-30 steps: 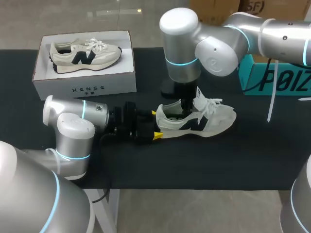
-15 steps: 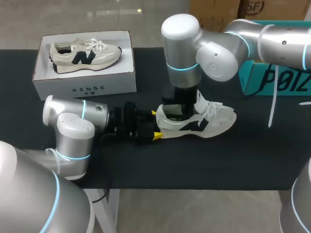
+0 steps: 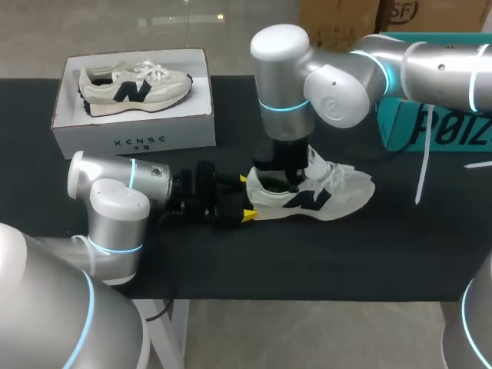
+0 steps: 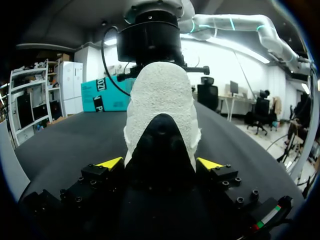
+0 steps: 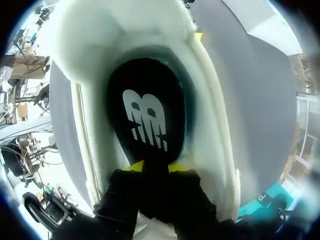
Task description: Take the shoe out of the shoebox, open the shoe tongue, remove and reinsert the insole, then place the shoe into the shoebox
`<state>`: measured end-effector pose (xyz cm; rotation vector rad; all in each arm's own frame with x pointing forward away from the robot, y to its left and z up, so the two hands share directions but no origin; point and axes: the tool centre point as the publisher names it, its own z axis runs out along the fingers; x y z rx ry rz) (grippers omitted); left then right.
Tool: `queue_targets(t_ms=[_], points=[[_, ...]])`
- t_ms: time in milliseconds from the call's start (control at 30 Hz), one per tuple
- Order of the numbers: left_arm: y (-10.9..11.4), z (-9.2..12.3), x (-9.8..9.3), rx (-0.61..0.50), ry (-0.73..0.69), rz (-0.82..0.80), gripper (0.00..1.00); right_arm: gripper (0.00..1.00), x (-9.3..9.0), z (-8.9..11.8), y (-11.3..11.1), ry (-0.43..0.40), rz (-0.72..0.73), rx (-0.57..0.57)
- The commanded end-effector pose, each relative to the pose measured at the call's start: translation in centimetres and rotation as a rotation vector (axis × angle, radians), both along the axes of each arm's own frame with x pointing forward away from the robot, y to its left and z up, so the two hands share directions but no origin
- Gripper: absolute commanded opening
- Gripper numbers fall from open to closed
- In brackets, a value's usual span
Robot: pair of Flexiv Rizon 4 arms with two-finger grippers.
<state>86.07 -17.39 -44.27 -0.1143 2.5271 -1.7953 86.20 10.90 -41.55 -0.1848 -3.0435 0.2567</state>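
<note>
A cream sneaker (image 3: 338, 192) with a dark side logo lies on the black table, toe to the right. My left gripper (image 3: 246, 197) clasps its heel from both sides. In the left wrist view the heel (image 4: 162, 95) fills the space between the yellow tips of the left gripper (image 4: 159, 163). My right gripper (image 3: 286, 183) reaches straight down into the shoe's opening. In the right wrist view the right gripper (image 5: 156, 167) has its tips close together, pinching the edge of the black insole (image 5: 147, 115), which lies inside the white lining (image 5: 90, 55).
A white shoebox (image 3: 131, 132) stands at the back left with a second sneaker (image 3: 134, 86) in it. A teal box (image 3: 442, 127) sits at the back right, behind my right arm.
My right gripper sank deeper into the shoe opening and its fingers drew together on the insole. The shoe and my left arm stayed put.
</note>
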Motion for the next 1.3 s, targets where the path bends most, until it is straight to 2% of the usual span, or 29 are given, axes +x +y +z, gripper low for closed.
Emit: queue_targets(t_ms=[33,500,1300], points=[[-0.2,-0.4,0.2,0.004,0.002,-0.002,0.00,0.00,-1.4,-4.7,-0.1,0.007,-0.001,-0.013],[-0.2,-0.4,0.2,0.004,0.002,-0.002,0.00,0.00,-0.4,-1.5,-0.9,-0.033,-0.018,0.007],[-0.2,-0.4,0.2,0.004,0.002,-0.002,0.00,0.00,3.1,2.3,-1.3,-0.104,-0.020,0.040]])
